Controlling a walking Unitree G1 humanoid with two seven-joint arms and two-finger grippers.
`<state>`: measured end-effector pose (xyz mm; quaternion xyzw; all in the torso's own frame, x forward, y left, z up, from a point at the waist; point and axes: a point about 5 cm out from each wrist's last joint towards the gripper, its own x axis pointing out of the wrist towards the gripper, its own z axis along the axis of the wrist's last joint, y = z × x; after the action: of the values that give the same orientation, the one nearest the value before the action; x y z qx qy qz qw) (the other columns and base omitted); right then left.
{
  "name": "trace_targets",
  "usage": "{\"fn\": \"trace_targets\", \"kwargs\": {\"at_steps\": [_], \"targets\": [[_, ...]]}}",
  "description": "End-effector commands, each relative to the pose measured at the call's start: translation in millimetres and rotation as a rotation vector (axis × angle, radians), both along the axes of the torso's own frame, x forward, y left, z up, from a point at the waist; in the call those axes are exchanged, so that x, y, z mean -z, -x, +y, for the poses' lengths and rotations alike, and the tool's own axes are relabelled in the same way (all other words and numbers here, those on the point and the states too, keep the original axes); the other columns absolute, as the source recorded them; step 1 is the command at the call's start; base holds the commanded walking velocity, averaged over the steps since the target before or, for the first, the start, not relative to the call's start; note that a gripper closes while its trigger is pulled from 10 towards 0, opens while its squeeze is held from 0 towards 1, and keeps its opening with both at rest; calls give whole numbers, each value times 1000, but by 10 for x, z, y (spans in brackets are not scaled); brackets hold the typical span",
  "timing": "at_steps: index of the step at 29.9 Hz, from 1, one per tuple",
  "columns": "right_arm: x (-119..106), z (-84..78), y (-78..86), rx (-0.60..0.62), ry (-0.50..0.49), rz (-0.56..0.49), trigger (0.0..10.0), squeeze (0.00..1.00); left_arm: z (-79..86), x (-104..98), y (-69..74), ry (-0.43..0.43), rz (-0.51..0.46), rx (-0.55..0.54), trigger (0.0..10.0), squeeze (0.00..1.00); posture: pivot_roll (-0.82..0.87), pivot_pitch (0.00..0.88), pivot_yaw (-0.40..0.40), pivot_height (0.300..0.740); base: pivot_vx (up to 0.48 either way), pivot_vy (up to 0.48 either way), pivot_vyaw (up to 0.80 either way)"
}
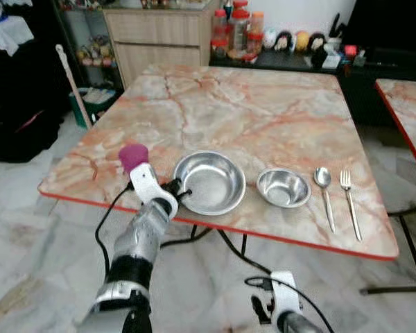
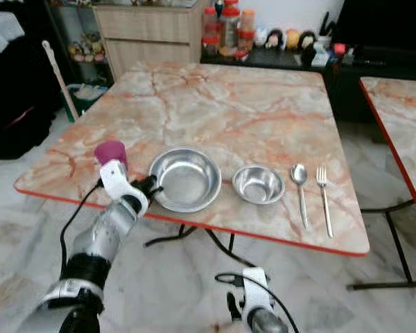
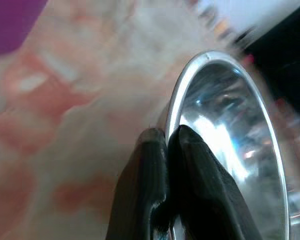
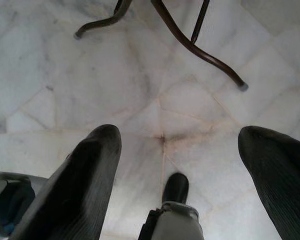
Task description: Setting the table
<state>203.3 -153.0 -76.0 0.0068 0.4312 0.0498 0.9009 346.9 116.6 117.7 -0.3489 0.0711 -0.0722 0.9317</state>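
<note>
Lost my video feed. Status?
Left gripper shut on large bowl rim. Right gripper open, idle low. Purple cup close beside left wrist.

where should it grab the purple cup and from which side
Grip the purple cup around its side wall from the near table edge. It stands upright beside the big bowl, whose rim the left gripper now pinches.

Back wall: a wooden cabinet [image 1: 163, 38], red-lidded jars [image 1: 237, 31] clustered on a dark shelf, small figurines [image 1: 296, 40] alongside, a broom handle [image 1: 73, 83] leaning at left.
</note>
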Motion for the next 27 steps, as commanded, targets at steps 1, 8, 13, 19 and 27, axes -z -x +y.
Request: {"fn": "trace_targets", "kwargs": {"at_steps": [1,8,13,19,27], "targets": [[-6,7,-13,-6,-2,0,10000,0,59,-250,-18,30,-137,-14,0,0,58,0,7,731,0,0,0],[-4,10,-8,-16,-1,-1,10000,0,255,-622,112,25,-361,-32,10000,0,72,0,-2,731,0,0,0],[-10,9,-16,-22,1,-6,10000,0,574,-847,165,-78,-459,-209,10000,0,78,0,-6,731,0,0,0],[-41,10,-69,-17,0,-29,10000,0,971,-913,221,-266,-450,-492,10000,0,80,0,-12,731,0,0,0],[-46,-22,-80,0,9,-28,10000,0,864,-902,256,-273,-460,-508,10000,0,81,0,-18,731,0,0,0]]}}
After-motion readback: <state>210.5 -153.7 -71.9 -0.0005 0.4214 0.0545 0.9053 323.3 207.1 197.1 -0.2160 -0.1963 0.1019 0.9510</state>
